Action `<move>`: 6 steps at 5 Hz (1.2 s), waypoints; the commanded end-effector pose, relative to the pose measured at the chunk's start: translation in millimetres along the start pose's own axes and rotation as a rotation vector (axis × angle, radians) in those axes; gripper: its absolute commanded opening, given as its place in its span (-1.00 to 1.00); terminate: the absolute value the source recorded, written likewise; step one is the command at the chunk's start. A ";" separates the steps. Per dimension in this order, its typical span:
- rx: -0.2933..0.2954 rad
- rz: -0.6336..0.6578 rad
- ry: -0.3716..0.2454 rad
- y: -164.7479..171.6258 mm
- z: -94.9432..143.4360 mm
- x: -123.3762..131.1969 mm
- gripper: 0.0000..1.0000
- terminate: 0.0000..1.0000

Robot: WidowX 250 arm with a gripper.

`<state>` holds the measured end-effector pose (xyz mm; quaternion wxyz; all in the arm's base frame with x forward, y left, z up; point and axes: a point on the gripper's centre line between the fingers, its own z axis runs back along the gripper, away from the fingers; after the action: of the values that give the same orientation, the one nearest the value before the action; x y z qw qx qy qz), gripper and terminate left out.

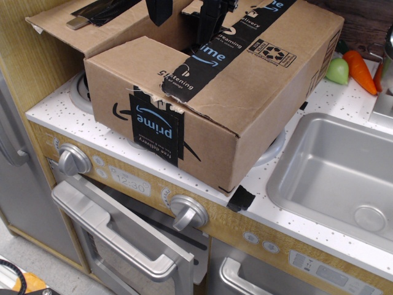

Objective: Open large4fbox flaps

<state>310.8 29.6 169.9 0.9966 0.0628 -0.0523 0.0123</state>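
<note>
Black "prime" tape [156,128] crosses the brown large4fbox [245,117].

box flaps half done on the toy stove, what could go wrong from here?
1. The box sits just inside the counter front edge at its near corner; lifting the flaps could tip or slide it off.
2. The tape crosses the closed flap with a torn edge; it may rip rather than open.
3. The claw sits in the gap; it is open.

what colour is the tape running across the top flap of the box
Black with blue and white lettering, on the tape crossing the brown flap; only observation.image shows it.
</note>
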 end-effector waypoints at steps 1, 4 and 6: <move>0.000 0.000 0.000 0.0 0.0 0.0 1.00 -1.00; -0.346 0.233 -0.038 18.6 -24.5 -1.3 1.00 -1.00; -0.431 0.273 -0.063 21.7 -42.4 -4.7 1.00 -1.00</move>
<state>308.7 51.4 123.4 0.9683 -0.1807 -0.0780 0.1535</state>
